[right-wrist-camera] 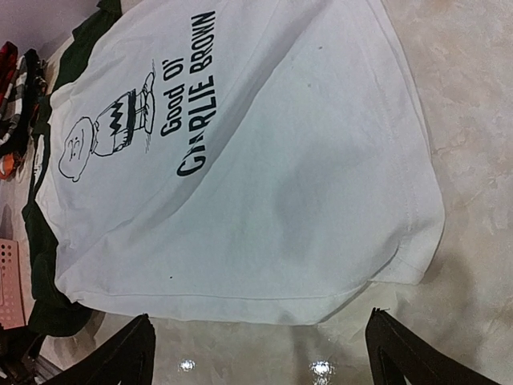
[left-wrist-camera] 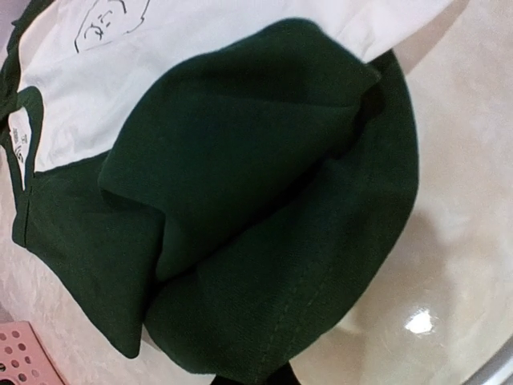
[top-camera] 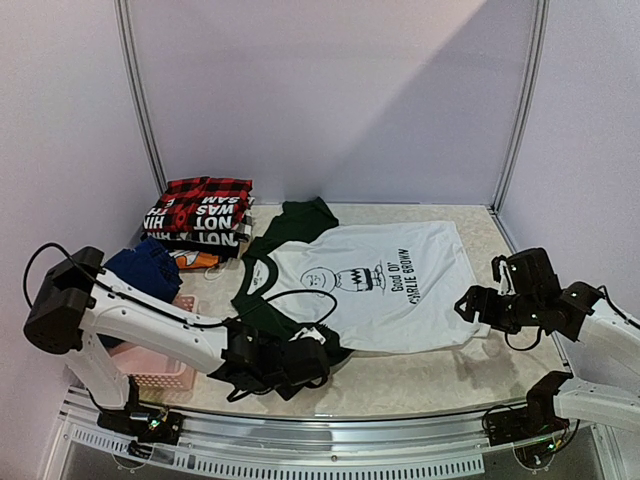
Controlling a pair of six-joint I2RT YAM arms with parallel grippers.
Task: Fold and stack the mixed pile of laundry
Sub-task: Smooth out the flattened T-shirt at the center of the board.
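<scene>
I am viewing a white T-shirt (top-camera: 400, 290) that is lying flat, printed side up, in the middle of the tabletop. Its long axis is running left to right: the collar is pointing toward the left edge and the hem toward the right edge.

The left gripper (top-camera: 315, 358) is sitting near the front edge with its jaws closed, and it appears to be pinching the near green sleeve (left-wrist-camera: 264, 233), which is bunching up where the jaws meet.

The right gripper (right-wrist-camera: 260, 321) is hovering just beside the hem on its right, jaws spread wide and holding nothing.

I am judging that the left arm is nearer the sleeve and collar end, the right arm nearer the hem.

A folded stack (top-camera: 205, 205) is resting in the far left corner, and a pink basket (top-camera: 160, 375) is standing at the near left.
</scene>
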